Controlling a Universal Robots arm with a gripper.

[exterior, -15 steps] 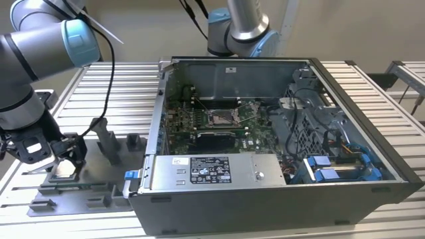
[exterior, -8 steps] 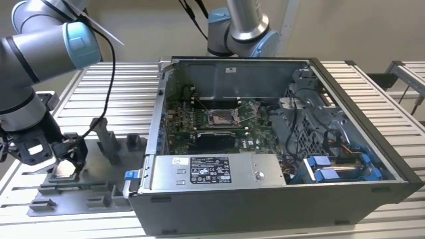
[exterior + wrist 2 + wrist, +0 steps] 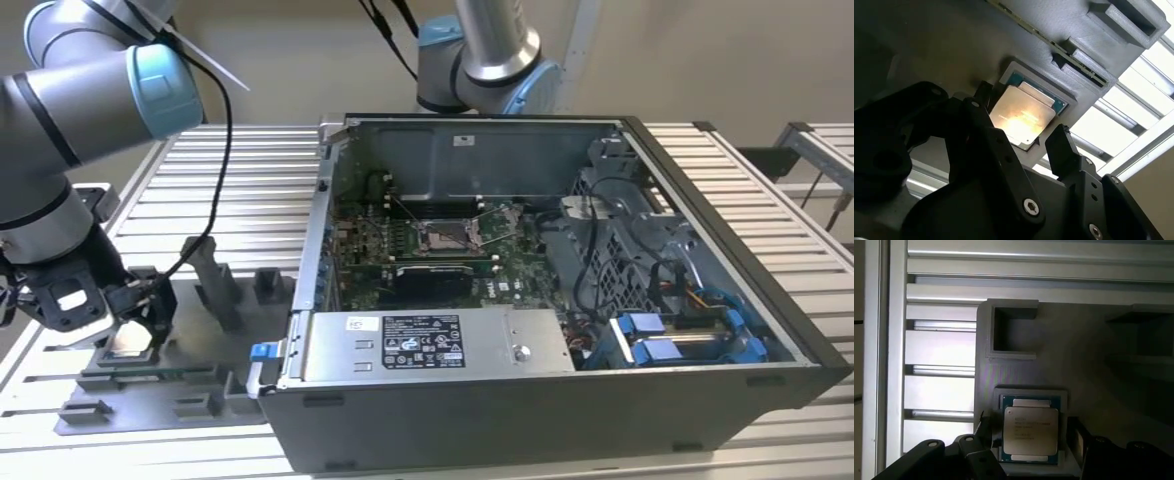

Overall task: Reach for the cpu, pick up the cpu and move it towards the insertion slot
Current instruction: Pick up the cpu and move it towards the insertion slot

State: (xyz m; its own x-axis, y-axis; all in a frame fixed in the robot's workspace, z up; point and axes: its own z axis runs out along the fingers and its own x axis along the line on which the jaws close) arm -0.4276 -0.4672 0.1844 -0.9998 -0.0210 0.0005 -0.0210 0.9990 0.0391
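Now poised at the cpu [image 3: 1031,430].
Open fingers [image 3: 1061,142] straddle it in the grey fixture [image 3: 1019,365]; keep them level and centred on opposite edges.

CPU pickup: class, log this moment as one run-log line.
phase: reach | gripper: open, straddling cpu | cpu: flat in grey fixture pocket, not lifted | insertion slot: in computer case, apart from cpu

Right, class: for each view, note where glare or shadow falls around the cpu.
Second wrist view: warm glare on the cpu, grey fixture beside it shadowed. First wrist view: cpu evenly lit, table slats washed out white. Exterior view: computer case shaded inside.
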